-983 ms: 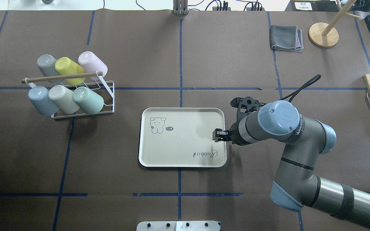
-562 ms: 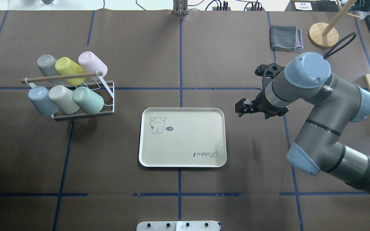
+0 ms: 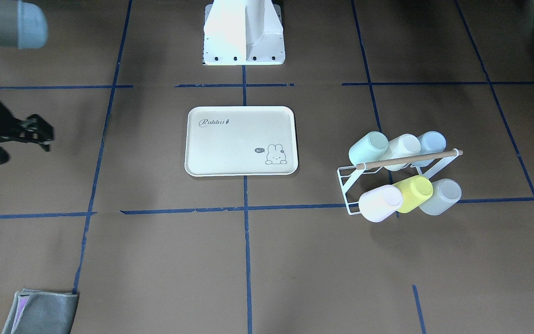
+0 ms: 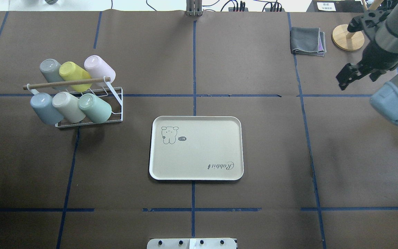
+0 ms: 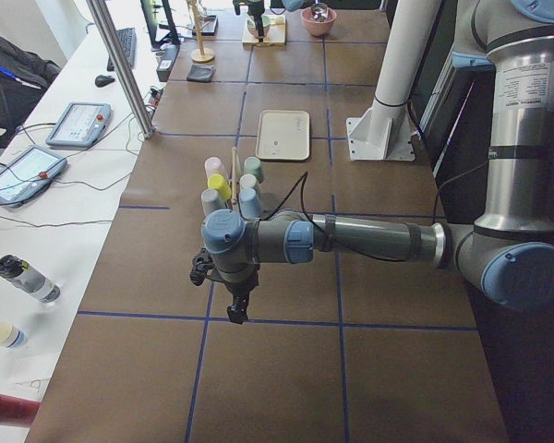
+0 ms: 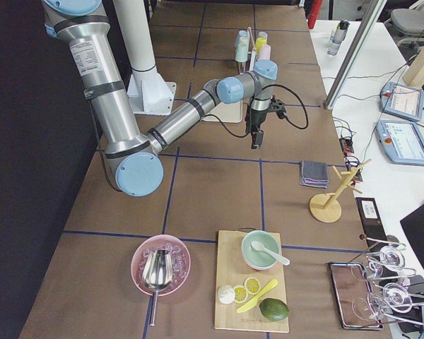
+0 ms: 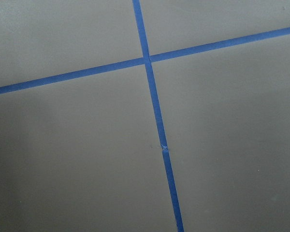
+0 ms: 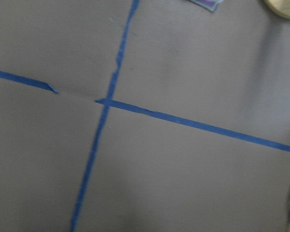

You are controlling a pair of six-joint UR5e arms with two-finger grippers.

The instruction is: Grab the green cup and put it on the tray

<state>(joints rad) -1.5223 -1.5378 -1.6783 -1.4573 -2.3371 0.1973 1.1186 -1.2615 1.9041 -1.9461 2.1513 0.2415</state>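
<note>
Jaws on both arms carry nothing that shows, and how wide either pair stands I cannot tell. The right gripper [image 4: 342, 81] hangs over the table [image 4: 254, 69] near its far right corner, well apart from everything the task needs. The left gripper [image 5: 234, 312] points down at bare brown paper crossed by blue tape, out beyond the rack [image 4: 116, 103] on the robot's left.

The green cup [image 4: 95, 108] lies tilted on that rack, in the row nearer the robot, at the end closest to the tray [image 4: 195, 155]. By my judgement the task is at its start: the reach is not yet made. The left arm looks better placed for it. The next move calls for coming onto the cup's side wall without bumping the cream cup [image 4: 68, 106] touching it or the wooden rod [image 4: 64, 83] above.

The cup is smooth matte plastic, tapered, without a handle, likely light and slippery. The rack is thin white wire; the tray is flat, cream, round-cornered, with a low raised rim.
</note>
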